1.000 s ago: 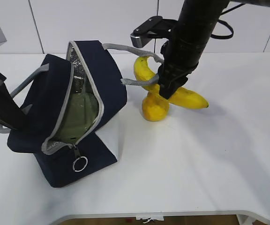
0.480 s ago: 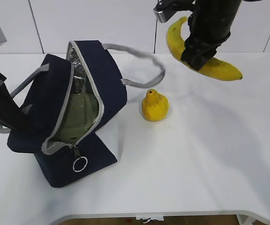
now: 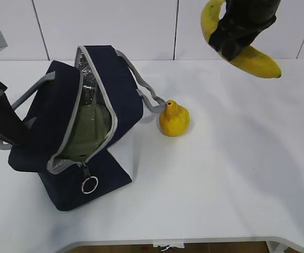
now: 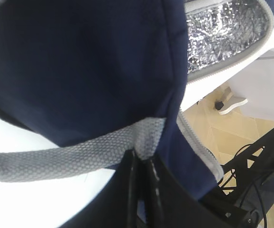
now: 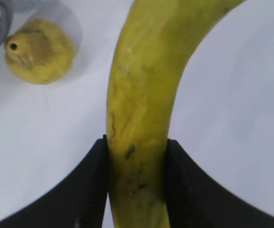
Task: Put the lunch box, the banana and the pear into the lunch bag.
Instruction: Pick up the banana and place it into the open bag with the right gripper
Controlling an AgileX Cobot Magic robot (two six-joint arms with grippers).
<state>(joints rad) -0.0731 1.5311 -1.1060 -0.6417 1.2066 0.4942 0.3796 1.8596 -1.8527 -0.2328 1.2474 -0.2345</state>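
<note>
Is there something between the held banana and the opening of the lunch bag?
Nothing visible blocks it. The banana hangs high in the right gripper; the lunch bag gapes open, the lunch box already inside.

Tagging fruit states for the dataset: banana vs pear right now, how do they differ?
The banana is long and curved; the pear is small and roundish. The banana hangs in the air, clamped in the right gripper; the pear sits on the table, ungripped, beside the lunch bag. Both are yellow and outside the bag.

R arm (image 3: 244, 23) holds banana (image 3: 257, 60) aloft | pear (image 3: 174, 119) by bag (image 3: 78, 126)
</note>
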